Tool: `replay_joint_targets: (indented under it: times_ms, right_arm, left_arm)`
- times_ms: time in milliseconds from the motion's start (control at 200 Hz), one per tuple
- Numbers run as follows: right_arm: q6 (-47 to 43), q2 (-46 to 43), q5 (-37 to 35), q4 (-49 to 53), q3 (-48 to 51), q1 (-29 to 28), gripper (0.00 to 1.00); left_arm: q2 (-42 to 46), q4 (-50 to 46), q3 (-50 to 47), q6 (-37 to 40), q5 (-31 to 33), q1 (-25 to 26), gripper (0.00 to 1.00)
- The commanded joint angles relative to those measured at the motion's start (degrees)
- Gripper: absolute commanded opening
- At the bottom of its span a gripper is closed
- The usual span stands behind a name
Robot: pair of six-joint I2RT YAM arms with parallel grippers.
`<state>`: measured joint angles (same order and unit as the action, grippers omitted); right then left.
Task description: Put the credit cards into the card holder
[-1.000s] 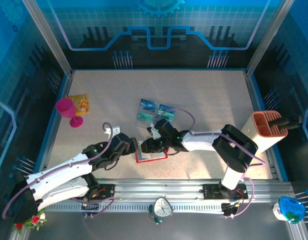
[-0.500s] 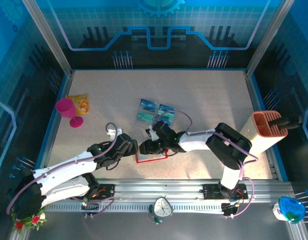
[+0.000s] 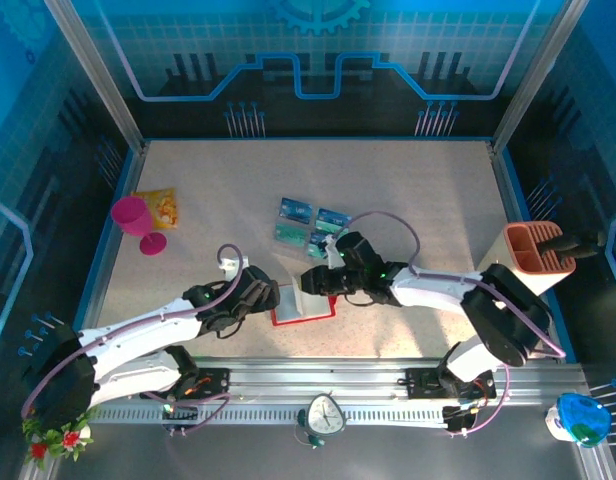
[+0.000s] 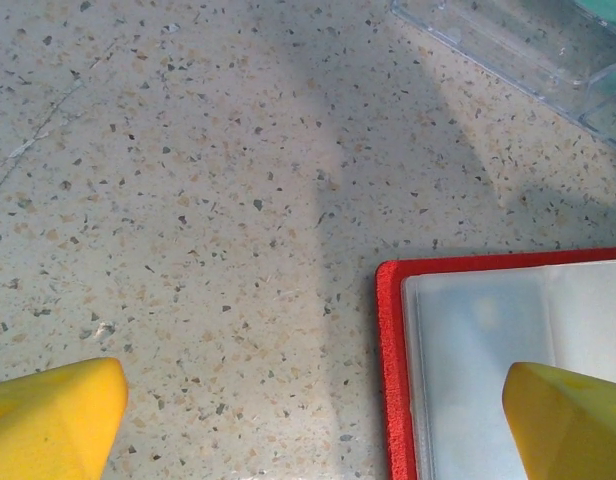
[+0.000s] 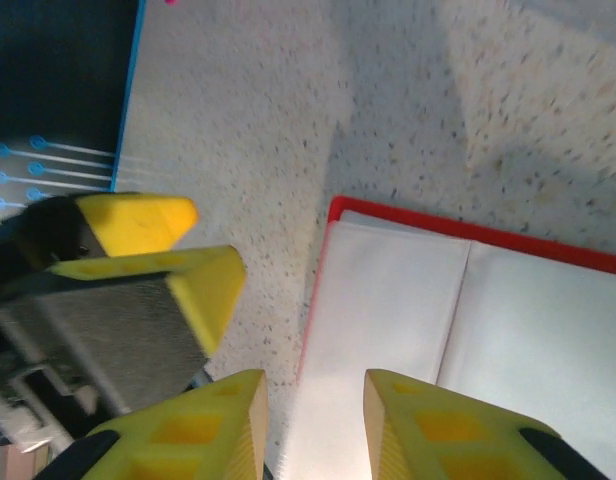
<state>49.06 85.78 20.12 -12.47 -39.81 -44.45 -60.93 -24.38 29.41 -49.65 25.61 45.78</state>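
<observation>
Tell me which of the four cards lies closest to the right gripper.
The teal-green card at the group's near-right corner, just behind the right gripper; the other teal one lies further left, the two blue ones further back.

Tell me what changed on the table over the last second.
The right gripper pulled back to the right from above the card holder's left half, and its elbow swung out to the right. The left gripper barely moved, beside the holder's left edge. Nothing was visibly grasped or released. The holder and the credit cards lie where they were.
</observation>
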Motion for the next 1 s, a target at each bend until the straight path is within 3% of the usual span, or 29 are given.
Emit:
replay_joint_targets:
  times_ms: [0,320,445,645,996]
  right_arm:
    - [-4.0,-4.5,-2.9,6.8,-0.2,1.1,0.3]
    - [-18.0,-6.1,-11.2,25.5,-12.7,5.6,0.34]
    - [-27.0,-1.7,-14.3,33.4,-20.8,6.7,0.41]
    - [-39.5,7.4,-17.0,44.8,-33.1,6.8,0.42]
    - [-47.7,19.4,-26.7,53.5,-43.7,3.7,0.38]
  left_arm:
    - [-0.9,0.8,1.4,-0.6,-1.3,-0.5,0.98]
    - [-6.0,4.4,2.1,0.2,-4.8,-0.5,0.97]
    - [-8.0,5.4,2.2,0.2,-5.7,-0.3,0.98]
    - [-8.5,5.7,2.2,0.3,-5.7,-0.3,0.98]
    - [-7.8,4.8,2.3,0.4,-4.9,-0.3,0.99]
